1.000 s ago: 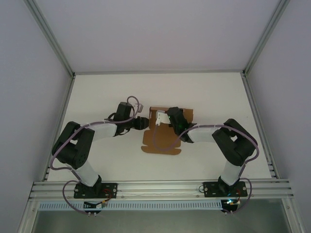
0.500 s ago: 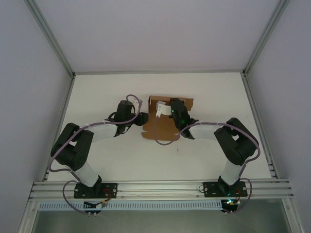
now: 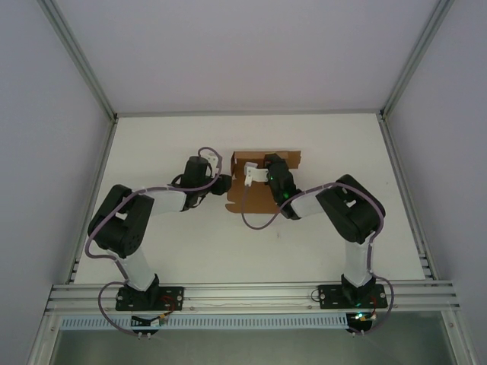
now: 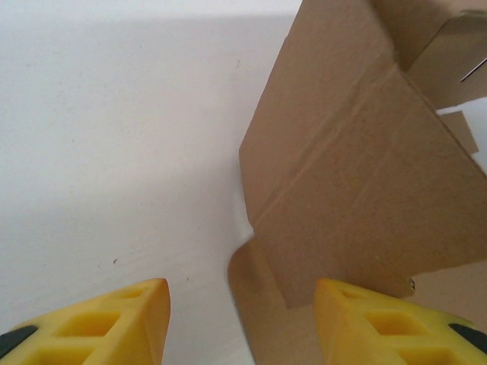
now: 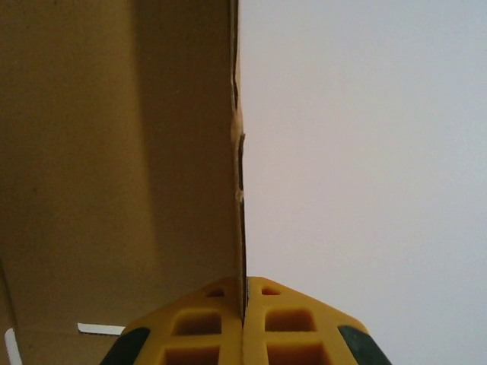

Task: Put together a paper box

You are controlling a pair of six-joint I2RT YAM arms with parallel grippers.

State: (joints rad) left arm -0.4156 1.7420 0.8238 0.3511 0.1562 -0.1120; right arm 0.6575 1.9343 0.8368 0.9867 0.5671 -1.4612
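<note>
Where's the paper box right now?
Top view: paper box sits mid-table between the arms; the open left gripper is at its left edge, the right gripper pinches one panel edge.

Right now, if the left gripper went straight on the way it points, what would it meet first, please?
Most likely the paper box: its brown edge lies just ahead of the left gripper, partly between the open fingers. Bare table lies beside it. Depth is unclear.
</note>
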